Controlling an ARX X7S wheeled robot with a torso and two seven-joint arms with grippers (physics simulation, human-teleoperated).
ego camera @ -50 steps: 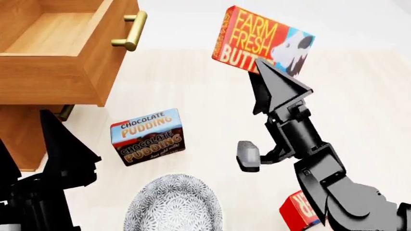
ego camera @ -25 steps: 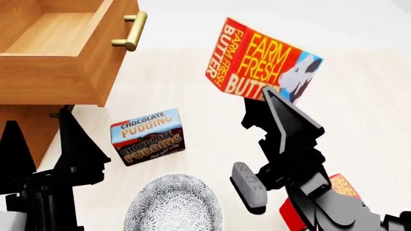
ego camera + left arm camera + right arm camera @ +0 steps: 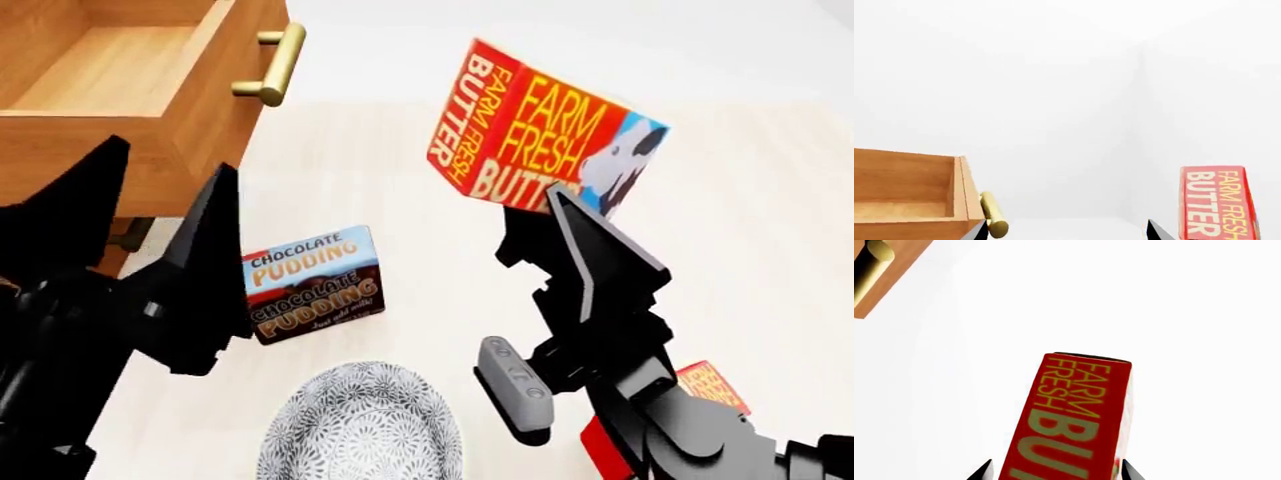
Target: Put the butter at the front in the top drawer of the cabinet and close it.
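The butter (image 3: 545,135) is pinched by its lower edge in the right gripper (image 3: 550,222) and held up in the air, tilted, well right of the top drawer (image 3: 114,95), which is pulled out and looks empty. For the carry, the box should be kept high enough to pass over the brass handle (image 3: 272,63) and drawer front, then lowered inside. The left gripper (image 3: 154,215) is spread wide with nothing in it, raised in front of the drawer, so it may be in the way. A pudding box (image 3: 315,284), patterned bowl (image 3: 360,425) and second butter (image 3: 694,400) are left on the table.
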